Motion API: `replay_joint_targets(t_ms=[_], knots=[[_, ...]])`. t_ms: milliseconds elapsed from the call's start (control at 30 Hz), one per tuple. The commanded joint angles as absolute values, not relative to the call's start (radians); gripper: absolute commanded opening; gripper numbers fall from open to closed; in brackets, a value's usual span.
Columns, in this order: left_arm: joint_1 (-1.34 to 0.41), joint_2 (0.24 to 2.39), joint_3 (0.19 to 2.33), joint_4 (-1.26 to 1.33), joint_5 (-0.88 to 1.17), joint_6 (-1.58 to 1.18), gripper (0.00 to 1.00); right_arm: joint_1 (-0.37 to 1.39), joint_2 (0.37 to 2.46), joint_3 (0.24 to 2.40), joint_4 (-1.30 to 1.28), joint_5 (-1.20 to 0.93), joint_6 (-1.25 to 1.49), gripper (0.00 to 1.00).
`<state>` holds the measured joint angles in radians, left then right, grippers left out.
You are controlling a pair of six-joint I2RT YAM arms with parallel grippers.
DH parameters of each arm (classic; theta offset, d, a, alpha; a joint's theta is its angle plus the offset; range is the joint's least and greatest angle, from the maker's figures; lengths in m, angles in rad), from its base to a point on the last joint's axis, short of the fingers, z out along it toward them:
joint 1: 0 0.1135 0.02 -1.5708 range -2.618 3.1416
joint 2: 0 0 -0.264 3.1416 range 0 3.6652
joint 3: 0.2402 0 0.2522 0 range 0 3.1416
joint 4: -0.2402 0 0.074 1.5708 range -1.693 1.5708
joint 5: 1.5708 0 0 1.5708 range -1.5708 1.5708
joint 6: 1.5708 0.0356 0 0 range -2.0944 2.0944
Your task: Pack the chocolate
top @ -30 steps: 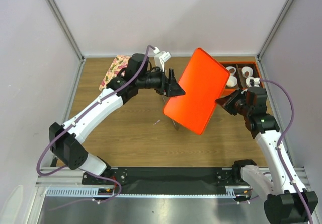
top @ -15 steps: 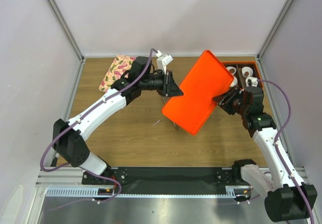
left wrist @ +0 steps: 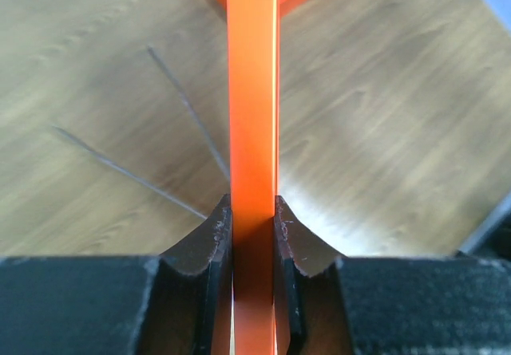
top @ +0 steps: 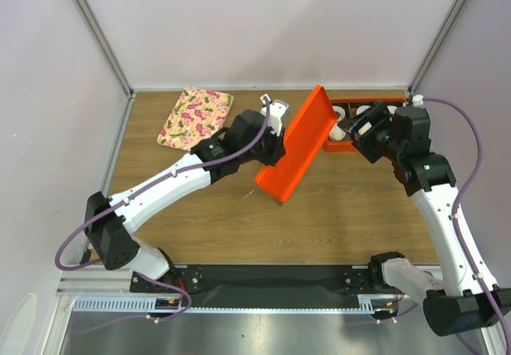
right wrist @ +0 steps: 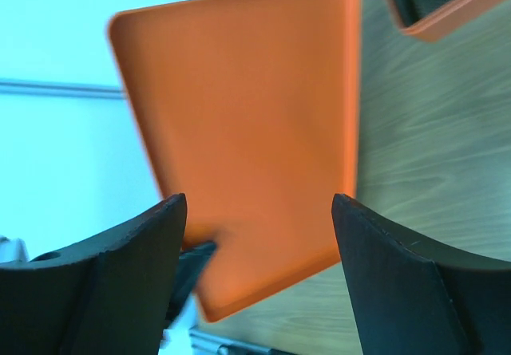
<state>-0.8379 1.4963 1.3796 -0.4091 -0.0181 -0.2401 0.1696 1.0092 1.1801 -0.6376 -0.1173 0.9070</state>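
A flat orange lid (top: pixel 297 141) stands steeply tilted on its long edge over the middle of the table. My left gripper (top: pixel 271 149) is shut on its left rim; in the left wrist view the lid's edge (left wrist: pixel 253 92) runs straight up between the gripper's pads (left wrist: pixel 253 209). My right gripper (top: pixel 364 132) is open, apart from the lid and over the orange box (top: pixel 343 146) at the back right. From the right wrist, the lid (right wrist: pixel 247 108) lies beyond the spread gripper (right wrist: pixel 259 203). White paper cups (top: pixel 341 116) sit in the box. I cannot make out the chocolate.
A floral tray (top: pixel 196 114) lies at the back left. A corner of the orange box (right wrist: pixel 447 12) shows at the top right of the right wrist view. Metal frame posts (top: pixel 100 40) and pale walls close in the table on three sides.
My right gripper let go of the lid, opened, and drew back toward the box. My left gripper shut on the lid's rim, and the lid swung from nearly flat-on to edge-on.
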Motion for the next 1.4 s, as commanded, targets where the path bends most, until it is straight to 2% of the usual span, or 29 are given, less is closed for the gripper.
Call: replay_joint_targets(t_ms=[0,167,467,667,767,967,1167,1200,1267,1300,1367], knots=[[-0.893,1.427,1.411,-0.331,-0.239,-0.158,0.00,0.225,1.089,1.294,-0.621,-0.051,0.965,0.80],[-0.942,1.443,1.437,-0.336,-0.334,-0.123,0.00,0.314,1.202,1.411,-0.588,-0.009,0.945,0.80],[-1.044,1.523,1.512,-0.380,-0.523,-0.068,0.00,0.397,1.314,1.454,-0.526,0.026,0.917,0.80],[-1.112,1.585,1.543,-0.373,-0.684,-0.002,0.00,0.411,1.316,1.440,-0.468,0.011,0.920,0.79],[-1.118,1.605,1.560,-0.383,-0.695,-0.002,0.00,0.411,1.290,1.437,-0.474,0.015,0.925,0.78],[-1.184,1.627,1.560,-0.310,-0.851,0.103,0.00,0.402,1.322,1.441,-0.580,0.065,0.926,0.78],[-1.249,1.703,1.578,-0.229,-1.006,0.253,0.00,0.394,1.351,1.410,-0.578,0.043,0.943,0.59],[-1.253,1.707,1.580,-0.224,-1.017,0.274,0.00,0.388,1.348,1.395,-0.569,0.041,0.945,0.50],[-1.264,1.716,1.575,-0.204,-1.032,0.291,0.00,0.373,1.335,1.376,-0.535,0.019,0.950,0.39],[-1.266,1.720,1.574,-0.203,-1.032,0.294,0.00,0.355,1.333,1.367,-0.529,0.009,0.951,0.29],[-1.266,1.718,1.571,-0.206,-1.019,0.290,0.00,0.336,1.330,1.358,-0.515,-0.035,0.954,0.19]])
